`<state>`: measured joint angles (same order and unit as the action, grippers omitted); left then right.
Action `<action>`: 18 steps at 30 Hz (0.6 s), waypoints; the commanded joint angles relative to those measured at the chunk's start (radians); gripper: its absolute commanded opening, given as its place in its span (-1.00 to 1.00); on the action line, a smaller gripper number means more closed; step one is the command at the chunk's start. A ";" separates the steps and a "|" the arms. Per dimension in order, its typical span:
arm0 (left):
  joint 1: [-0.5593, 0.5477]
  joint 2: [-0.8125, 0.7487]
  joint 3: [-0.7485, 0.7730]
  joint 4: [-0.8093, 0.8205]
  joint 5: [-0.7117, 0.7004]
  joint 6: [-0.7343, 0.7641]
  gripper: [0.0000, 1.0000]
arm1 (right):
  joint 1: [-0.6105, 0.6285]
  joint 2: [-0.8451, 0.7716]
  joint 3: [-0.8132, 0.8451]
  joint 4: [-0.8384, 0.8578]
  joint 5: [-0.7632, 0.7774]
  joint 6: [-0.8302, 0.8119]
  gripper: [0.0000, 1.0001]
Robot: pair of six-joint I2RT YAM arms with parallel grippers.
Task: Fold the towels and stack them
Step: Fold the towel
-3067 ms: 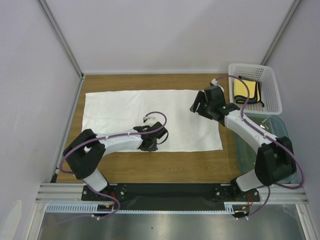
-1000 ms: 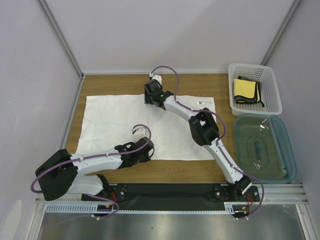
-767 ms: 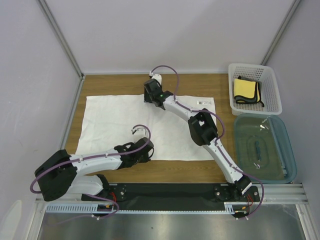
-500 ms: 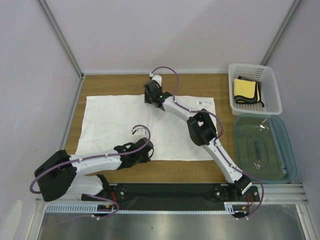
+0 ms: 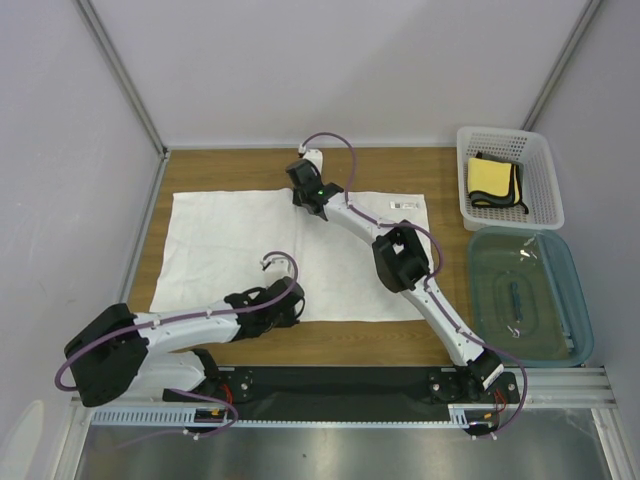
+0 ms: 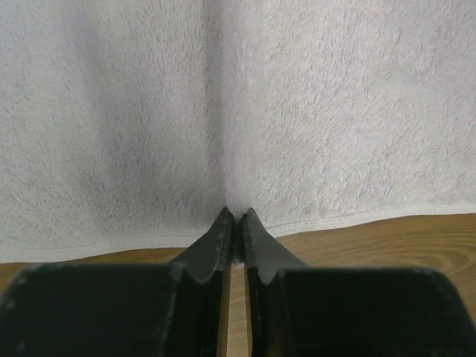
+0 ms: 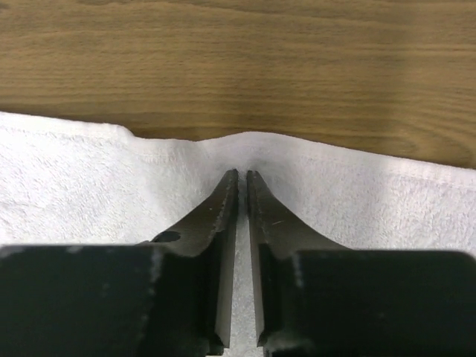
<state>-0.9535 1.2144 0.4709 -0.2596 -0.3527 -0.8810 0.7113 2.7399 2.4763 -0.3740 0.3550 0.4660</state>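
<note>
And there it goes: the right gripper (image 7: pixel 242 178) has just narrowed onto the far hem of the white towel (image 5: pixel 225 245), puckering it. The left gripper (image 6: pixel 236 221) stays pinched on the near hem. The towel lies flat, centre-left in the overhead view. With both edges held, the fold looks ready to begin.

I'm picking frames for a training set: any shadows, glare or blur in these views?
Top external: even, soft light, with small glints on the clear bin. Left wrist: a dark shadow band falls on the white towel left of the left gripper, whose near body looks soft. Right wrist: towel and wood are in focus, with mild shading beside the right gripper.
</note>
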 commanded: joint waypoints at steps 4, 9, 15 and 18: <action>-0.024 -0.001 -0.038 -0.147 0.061 0.014 -0.80 | 0.005 0.001 0.018 -0.002 0.006 -0.003 -0.99; -0.047 -0.018 0.014 -0.193 0.028 0.025 -0.99 | 0.004 -0.049 0.003 0.047 -0.002 -0.010 -1.00; -0.054 -0.117 0.132 -0.325 -0.044 0.059 -0.99 | 0.008 -0.137 0.036 0.084 -0.036 -0.032 -1.00; -0.056 -0.206 0.215 -0.406 -0.100 0.076 -0.99 | 0.005 -0.192 0.058 0.099 -0.053 -0.041 -1.00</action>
<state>-0.9939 1.1099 0.5819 -0.5335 -0.3954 -0.8410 0.7242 2.7041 2.4741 -0.3721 0.3027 0.4496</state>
